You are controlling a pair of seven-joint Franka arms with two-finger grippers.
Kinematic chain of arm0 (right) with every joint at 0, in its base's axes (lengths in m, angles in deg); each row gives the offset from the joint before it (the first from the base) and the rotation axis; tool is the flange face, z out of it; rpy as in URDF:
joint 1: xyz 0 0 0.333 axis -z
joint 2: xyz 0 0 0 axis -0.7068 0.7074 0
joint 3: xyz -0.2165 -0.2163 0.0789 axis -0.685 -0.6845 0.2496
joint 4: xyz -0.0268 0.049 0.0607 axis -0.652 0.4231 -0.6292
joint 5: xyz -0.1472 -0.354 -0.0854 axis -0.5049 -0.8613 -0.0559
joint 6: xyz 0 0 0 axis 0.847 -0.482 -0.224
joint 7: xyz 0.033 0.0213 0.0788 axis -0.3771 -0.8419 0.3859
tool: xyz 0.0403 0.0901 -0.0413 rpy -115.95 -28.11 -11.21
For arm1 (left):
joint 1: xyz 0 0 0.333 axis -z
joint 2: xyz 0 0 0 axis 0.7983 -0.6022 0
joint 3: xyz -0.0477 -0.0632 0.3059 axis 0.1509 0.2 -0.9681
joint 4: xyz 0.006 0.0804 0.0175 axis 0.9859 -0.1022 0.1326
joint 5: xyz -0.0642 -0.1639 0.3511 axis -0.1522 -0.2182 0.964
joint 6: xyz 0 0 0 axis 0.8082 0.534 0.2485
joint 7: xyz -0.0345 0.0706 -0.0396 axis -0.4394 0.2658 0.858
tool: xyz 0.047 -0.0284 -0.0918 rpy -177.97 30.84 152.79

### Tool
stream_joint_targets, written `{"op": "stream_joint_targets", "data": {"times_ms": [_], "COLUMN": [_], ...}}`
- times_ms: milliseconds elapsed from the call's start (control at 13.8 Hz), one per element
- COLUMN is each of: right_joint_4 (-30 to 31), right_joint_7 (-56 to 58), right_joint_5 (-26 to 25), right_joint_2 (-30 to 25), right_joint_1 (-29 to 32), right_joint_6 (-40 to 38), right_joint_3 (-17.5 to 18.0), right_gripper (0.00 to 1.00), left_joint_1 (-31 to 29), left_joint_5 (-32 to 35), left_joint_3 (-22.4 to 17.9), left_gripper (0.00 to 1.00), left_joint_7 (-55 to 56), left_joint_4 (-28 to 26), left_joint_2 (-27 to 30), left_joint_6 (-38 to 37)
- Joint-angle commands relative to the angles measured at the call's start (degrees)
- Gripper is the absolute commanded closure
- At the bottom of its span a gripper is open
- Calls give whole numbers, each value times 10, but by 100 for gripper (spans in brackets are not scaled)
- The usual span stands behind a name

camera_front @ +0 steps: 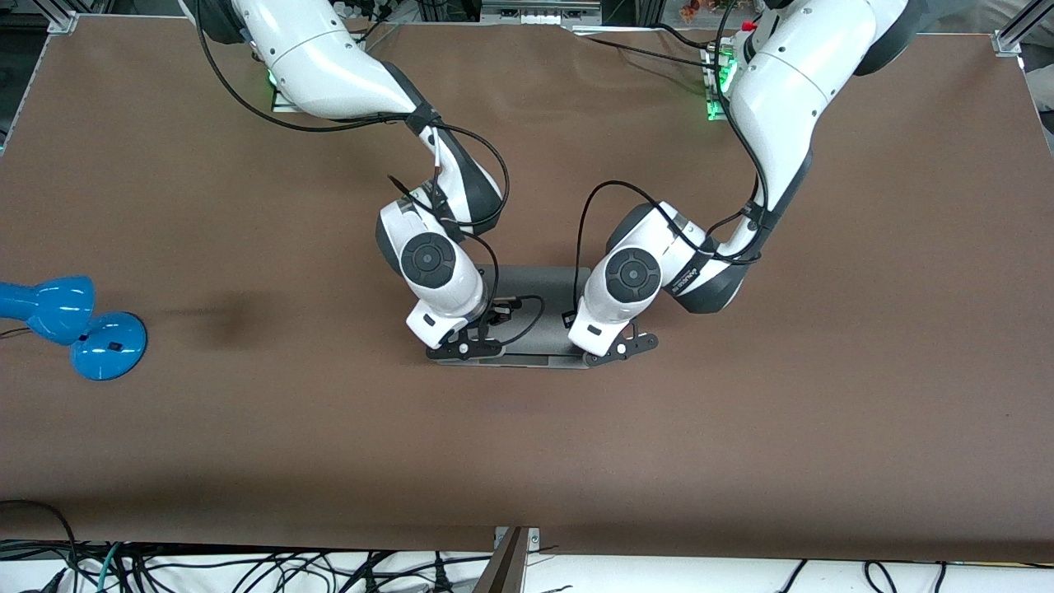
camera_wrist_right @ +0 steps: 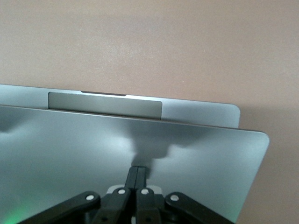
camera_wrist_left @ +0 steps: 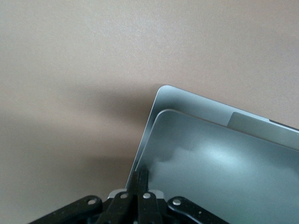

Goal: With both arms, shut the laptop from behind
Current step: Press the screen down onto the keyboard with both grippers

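Nearly shut, the laptop (camera_front: pixel 527 317) sits at the middle of the brown table (camera_front: pixel 741 428), its silver-grey lid tilted low over the base so that only a strip of the palm rest and the edge of the grey trackpad (camera_wrist_right: pixel 105 103) show past the lid's rim. In the right wrist view the lid fills the space just ahead of the jaws, and the trackpad lies a little further out from them, with bare table after that. In the left wrist view one rounded corner of the lid (camera_wrist_left: pixel 161 114) stands just ahead of the jaws, with the matching corner of the base peeking out next to it.

The right gripper (camera_wrist_right: pixel 136 175) has its two fingers pressed together with nothing between them, their tips resting on the lid's outer face. The left gripper (camera_wrist_left: pixel 140 179) is likewise closed on nothing, its tips against the lid close to that corner.

Both arms reach in from their bases over the laptop. A blue desk lamp (camera_front: pixel 70 325) lies well apart from both sets of jaws, at the right arm's end of the table.
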State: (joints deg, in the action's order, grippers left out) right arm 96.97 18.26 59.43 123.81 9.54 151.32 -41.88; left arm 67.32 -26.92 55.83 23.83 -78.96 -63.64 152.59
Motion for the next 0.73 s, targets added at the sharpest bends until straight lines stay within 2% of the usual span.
{"op": "stream_joint_targets", "data": {"times_ms": [0,655], "right_joint_4": [-5,-5], "right_joint_7": [9,22], "right_joint_5": [-8,-8], "right_joint_2": [7,28], "right_joint_1": [0,0], "right_joint_6": [12,44], "right_joint_3": [-1,-8], "right_gripper": [100,100], "left_joint_1": [13,29], "left_joint_5": [32,33], "left_joint_3": [-2,-13], "left_gripper": [100,100], "left_joint_7": [18,18], "left_joint_4": [34,69], "left_joint_2": [-25,-62], "left_joint_6": [-5,-4]}}
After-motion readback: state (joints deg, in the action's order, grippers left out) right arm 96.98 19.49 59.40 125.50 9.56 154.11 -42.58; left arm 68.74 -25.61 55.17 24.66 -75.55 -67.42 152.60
